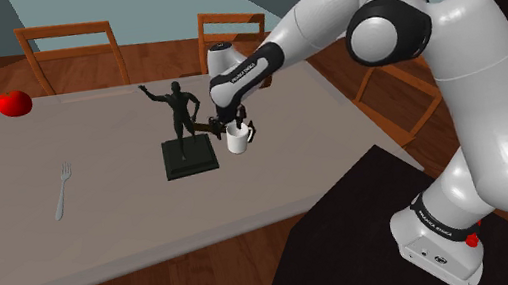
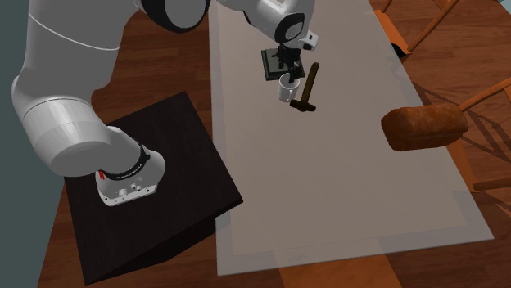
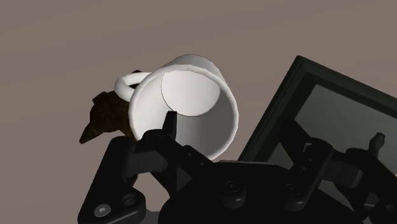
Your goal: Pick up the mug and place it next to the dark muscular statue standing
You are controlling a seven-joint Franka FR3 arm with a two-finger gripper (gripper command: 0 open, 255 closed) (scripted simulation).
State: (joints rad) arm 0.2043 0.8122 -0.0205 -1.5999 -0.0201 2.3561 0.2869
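beside the square base of the dark statue [image 1: 179, 116], on the side toward the stand [image 1: 356, 244], the white mug [image 1: 238, 141] is mouth up, right under the pincer [image 1: 243, 125]. i cannot tell whether the pincer is spread or pinching the rim, nor whether the mug rests on the table [image 1: 102, 227]. a brown-handled hammer [image 2: 309, 88] lies just beside the mug, crowding it. a fork [image 1: 62, 190] and a red fruit [image 1: 14, 102] lie well apart, toward the shoulder view's left. a bread loaf [image 2: 424, 127] sits at the table's edge on the second exterior view's right. bare table runs from the mug to the edge by the stand.
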